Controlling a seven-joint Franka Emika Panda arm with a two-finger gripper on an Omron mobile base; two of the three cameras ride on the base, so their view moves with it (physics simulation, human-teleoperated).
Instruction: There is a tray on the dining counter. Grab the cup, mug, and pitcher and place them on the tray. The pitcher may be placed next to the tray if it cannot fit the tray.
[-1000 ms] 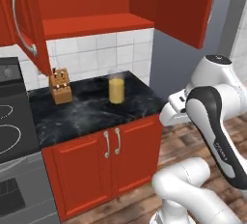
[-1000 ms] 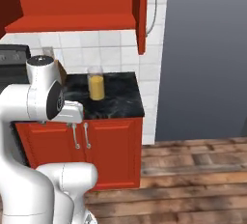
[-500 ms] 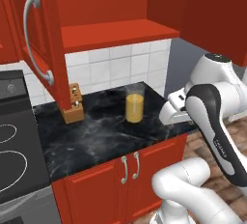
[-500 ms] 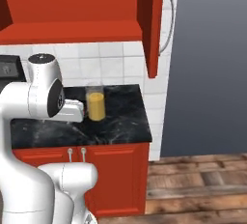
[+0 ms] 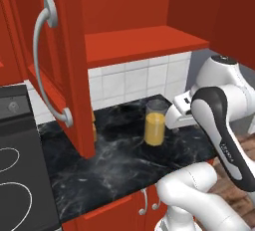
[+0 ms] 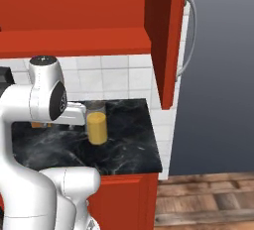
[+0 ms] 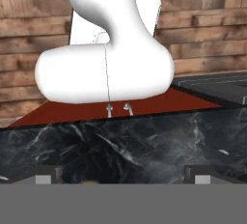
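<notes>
Dark finger tips of the claw [image 7: 123,179] stand wide apart at the foot of the hand view, nothing between them, so the claw is open and empty. It looks down at the black marbled desk [image 7: 144,146] with a sliver of yellow just ahead between the tips, probably the pitcher's top, though too little shows to be sure.

Outward from the claw, in the left base view the pitcher [image 5: 155,124] stands upright just beside the wrist, near the middle of the desk [image 5: 114,165], back toward the tiled wall. In the right base view the pitcher [image 6: 97,123] sits touching or almost touching the white forearm, well in from the desk's right edge.

The step in hand looks like the approach to the pitcher. To do it well, the claw should drop so the tips pass either side of the glass cylinder, centred on it and below its rim, before closing; a contact off centre could tip it. An open red cabinet door [image 5: 60,65] hangs over the desk's left part, so the lift should stay clear of it.
</notes>
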